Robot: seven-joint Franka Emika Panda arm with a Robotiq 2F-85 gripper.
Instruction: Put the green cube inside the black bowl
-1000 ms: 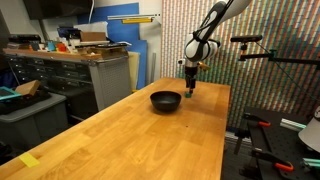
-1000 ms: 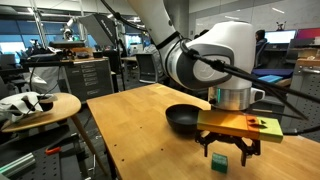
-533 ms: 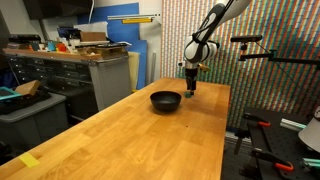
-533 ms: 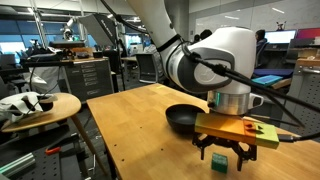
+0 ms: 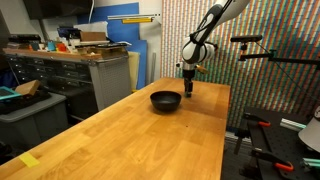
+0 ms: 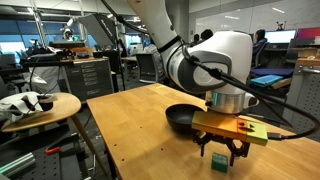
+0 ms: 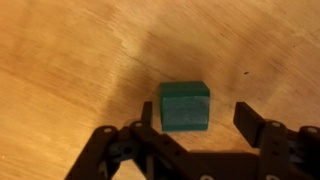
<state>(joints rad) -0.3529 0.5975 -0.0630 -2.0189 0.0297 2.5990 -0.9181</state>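
The green cube [image 7: 185, 105] lies on the wooden table, small and solid. In the wrist view it sits between my gripper's [image 7: 198, 112] two black fingers, close to the left one, with a gap to the right one. The gripper is open and holds nothing. In an exterior view the gripper [image 6: 227, 155] is low over the table with the cube [image 6: 218, 160] between its fingers. The black bowl [image 6: 183, 118] stands just behind the gripper. It also shows near the table's far end in an exterior view [image 5: 166, 100], beside the gripper [image 5: 187, 93].
The long wooden table [image 5: 130, 140] has edges close to the gripper. A round stool with white items [image 6: 35, 105] stands beside the table. Cabinets and a workbench [image 5: 70, 65] stand behind it.
The gripper has shifted slightly sideways over the cube and moved lower and stayed open. The cube and bowl have not moved.
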